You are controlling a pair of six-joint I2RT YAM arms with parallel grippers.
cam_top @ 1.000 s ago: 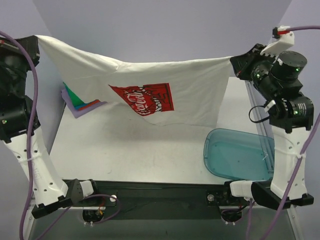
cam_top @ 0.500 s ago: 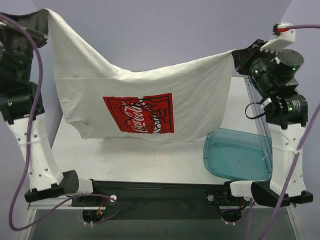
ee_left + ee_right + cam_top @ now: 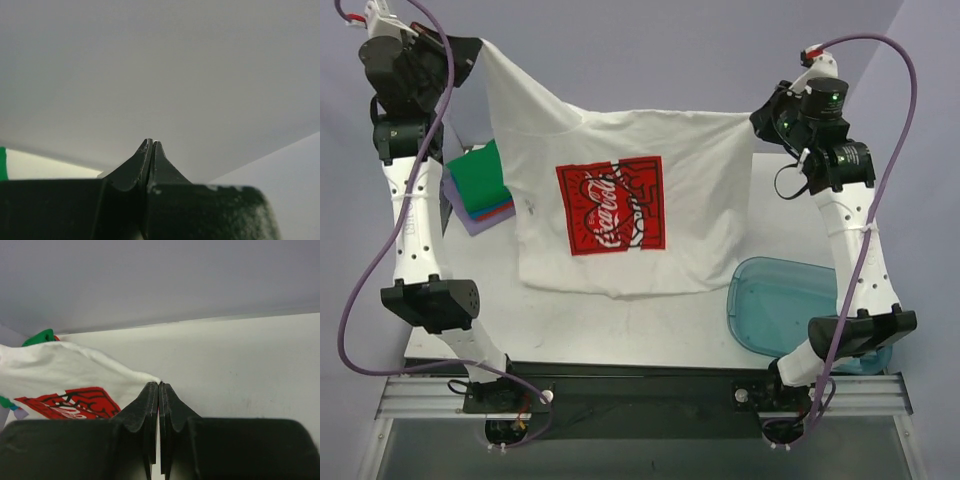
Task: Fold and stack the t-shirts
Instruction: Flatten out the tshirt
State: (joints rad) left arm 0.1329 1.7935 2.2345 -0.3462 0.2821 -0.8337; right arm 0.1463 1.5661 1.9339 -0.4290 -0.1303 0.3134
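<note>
White shirt [image 3: 695,240] hangs spread above the table [image 3: 560,312], left gripper [image 3: 472,52] and right gripper [image 3: 760,115], jaws pressed together, pinching its upper corners. Folded shirts [image 3: 480,190] lie at far left, partly behind it.

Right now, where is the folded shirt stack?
Top view: the folded stack lies far left on the table, just left of the hanging white t-shirt.

The left gripper [image 3: 151,143] fills the bottom edge, its dark jaws pressed together with a thin white sliver showing at their tips. Above them the white t-shirt [image 3: 160,70] spans nearly the whole frame, smooth and shadowed. A strip of green cloth [image 3: 2,163] shows at the left edge.
</note>
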